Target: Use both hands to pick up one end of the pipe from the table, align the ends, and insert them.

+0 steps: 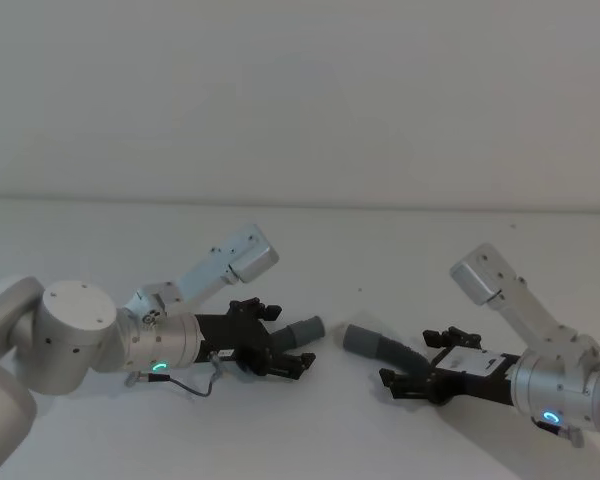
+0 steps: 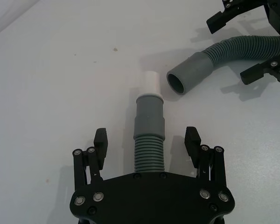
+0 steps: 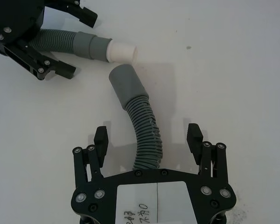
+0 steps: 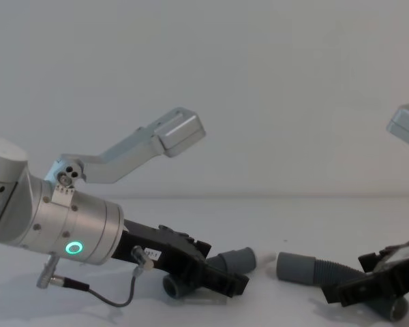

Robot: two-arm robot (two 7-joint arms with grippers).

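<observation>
The shorter hose piece (image 2: pixel 149 156) lies on the white table (image 1: pixel 310 250), left of centre from my head camera. Its smooth grey cuff (image 2: pixel 150 116) and narrower whitish tip (image 2: pixel 151 83) point toward the other piece. The longer hose piece (image 3: pixel 149 149) lies to its right, curved, with its plain grey cuff (image 3: pixel 126 86) turned back toward the first. The two cuff ends sit near each other with a small gap of bare table between them. They are not lined up: on the left wrist feed, the whitish tip points past the open mouth of the longer piece's cuff, which sits off to one side.

My left gripper (image 2: pixel 146 132) is down at the table over the ribbed part of the shorter piece. Its black fingers (image 2: pixel 101 140) are spread wide, one on each side of the hose, and I can see table between each finger and the hose. My right gripper (image 3: pixel 147 129) is set the same way over the ribbed part of the longer piece. Its fingers (image 3: pixel 194 137) are spread apart and clear of the hose on both sides.

On the chest feed, the left arm's silver wrist shows a lit green ring (image 4: pixel 73 247). A thin grey cable (image 4: pixel 116 300) loops beneath it, just above the table.
</observation>
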